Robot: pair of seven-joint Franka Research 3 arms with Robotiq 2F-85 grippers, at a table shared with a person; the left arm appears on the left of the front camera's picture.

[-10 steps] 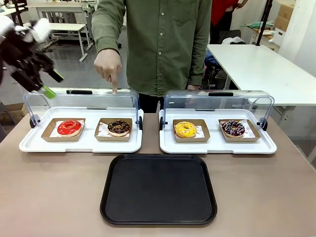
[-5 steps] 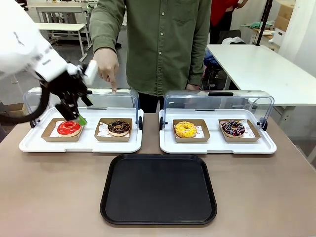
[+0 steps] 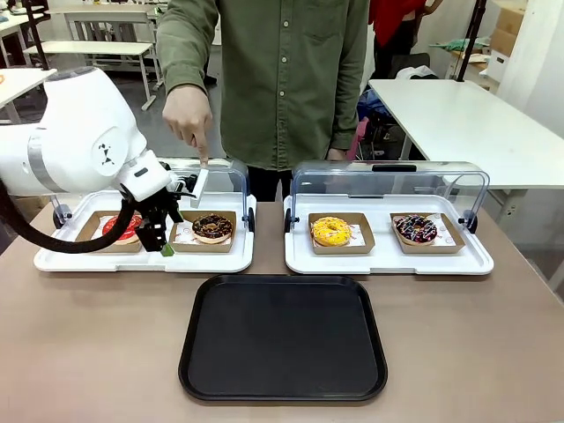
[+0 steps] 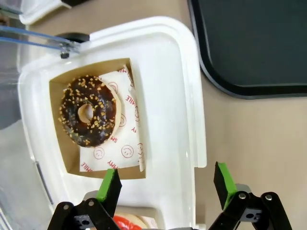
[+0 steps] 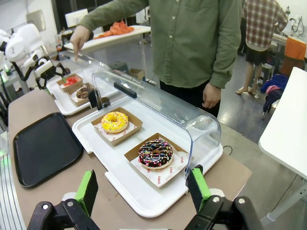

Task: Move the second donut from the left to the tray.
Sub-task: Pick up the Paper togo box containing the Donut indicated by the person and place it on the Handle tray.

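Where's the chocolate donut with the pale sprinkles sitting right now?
In the front view the chocolate donut sits in its cardboard dish on the left white tray, right of the red donut, with the left tool just beside it.

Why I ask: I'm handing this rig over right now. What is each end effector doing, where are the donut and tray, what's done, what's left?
Left end effector: open, holding nothing, over the front rim of the left white plastic tray, beside the donut's dish.
Right end effector: open, holding nothing, by the right white plastic tray.
Dark chocolate-glazed ring donut with pale sprinkles: in its small brown cardboard dish, not gripped.
Large flat black plastic tray: on the table before the white trays.
Person's hand: pointing down behind that donut.
Done: approach. Left: grasp, lift, set on the black tray.
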